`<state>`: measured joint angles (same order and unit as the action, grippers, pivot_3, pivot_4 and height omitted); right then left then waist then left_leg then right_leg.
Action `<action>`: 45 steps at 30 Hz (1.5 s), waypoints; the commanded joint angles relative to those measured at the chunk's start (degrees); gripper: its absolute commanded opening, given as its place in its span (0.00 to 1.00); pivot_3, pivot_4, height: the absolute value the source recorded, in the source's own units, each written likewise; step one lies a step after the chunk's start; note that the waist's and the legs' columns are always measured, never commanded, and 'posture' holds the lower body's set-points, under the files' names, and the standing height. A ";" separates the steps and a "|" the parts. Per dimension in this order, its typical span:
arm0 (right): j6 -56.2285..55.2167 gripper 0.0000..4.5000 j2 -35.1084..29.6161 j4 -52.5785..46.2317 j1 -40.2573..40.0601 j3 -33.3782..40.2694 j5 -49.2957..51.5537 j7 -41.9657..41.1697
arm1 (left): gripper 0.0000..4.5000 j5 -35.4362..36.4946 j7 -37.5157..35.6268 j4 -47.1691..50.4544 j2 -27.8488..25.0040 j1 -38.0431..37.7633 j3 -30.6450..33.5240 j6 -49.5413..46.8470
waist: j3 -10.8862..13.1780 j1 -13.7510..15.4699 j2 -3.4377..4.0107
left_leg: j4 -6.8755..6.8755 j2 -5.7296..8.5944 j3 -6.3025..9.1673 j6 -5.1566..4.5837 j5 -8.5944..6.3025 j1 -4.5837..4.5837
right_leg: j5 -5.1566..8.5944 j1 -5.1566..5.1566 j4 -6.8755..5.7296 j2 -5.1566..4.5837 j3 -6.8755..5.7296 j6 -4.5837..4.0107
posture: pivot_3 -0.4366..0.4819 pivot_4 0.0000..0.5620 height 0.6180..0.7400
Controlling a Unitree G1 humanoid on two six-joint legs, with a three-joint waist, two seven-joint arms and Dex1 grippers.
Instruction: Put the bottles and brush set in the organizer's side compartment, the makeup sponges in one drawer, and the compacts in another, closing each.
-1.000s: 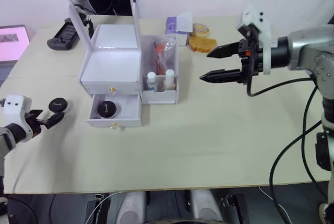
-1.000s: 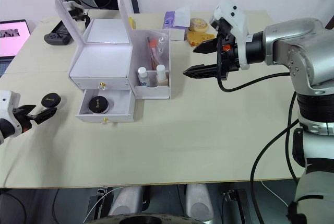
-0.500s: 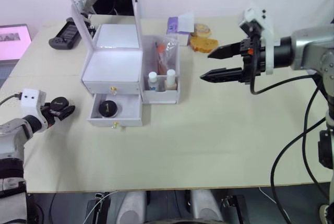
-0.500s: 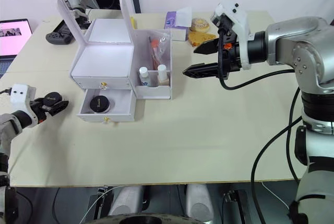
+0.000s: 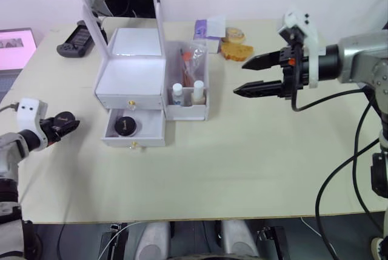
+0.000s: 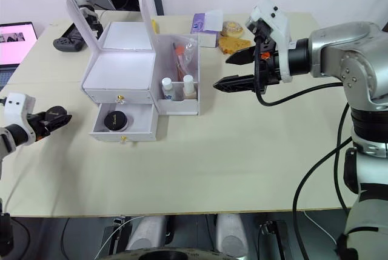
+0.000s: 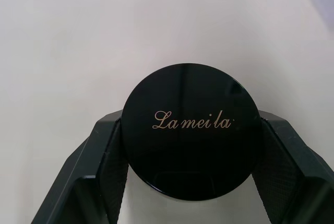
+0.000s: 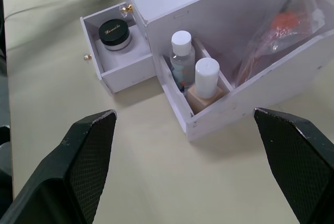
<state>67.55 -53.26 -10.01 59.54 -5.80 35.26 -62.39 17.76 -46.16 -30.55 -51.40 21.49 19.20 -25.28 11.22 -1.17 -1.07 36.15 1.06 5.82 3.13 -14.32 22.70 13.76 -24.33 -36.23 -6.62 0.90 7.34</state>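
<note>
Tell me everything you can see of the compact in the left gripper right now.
The compact is a round, glossy black case, plastic by its look, with "La meila" in gold script across its lid. It sits between the two black fingers of the left gripper, which press its opposite sides. It is held out to the left of the organizer's open lower drawer, over the beige table; whether it touches the tabletop cannot be told.
</note>
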 commanded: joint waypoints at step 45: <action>-4.06 1.00 -1.05 -5.58 -4.13 3.80 1.37 3.19 | 0.60 9.63 -12.32 41.56 1.54 2.33 -17.63 -12.87 | 0.02 -1.22 0.03 | 0.09 0.01 0.10 0.02 0.04 0.16 | 0.00 -0.08 -0.06 0.06 0.02 0.01 | 0.48 0.27 1.00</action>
<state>63.93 -53.78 -14.48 54.58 -3.83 36.19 -59.38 26.68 -59.02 9.55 -49.57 22.83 -0.61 -37.83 11.24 -2.39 -1.05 36.24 1.07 5.92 3.15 -14.28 22.87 13.76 -24.41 -36.29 -6.56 0.92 7.35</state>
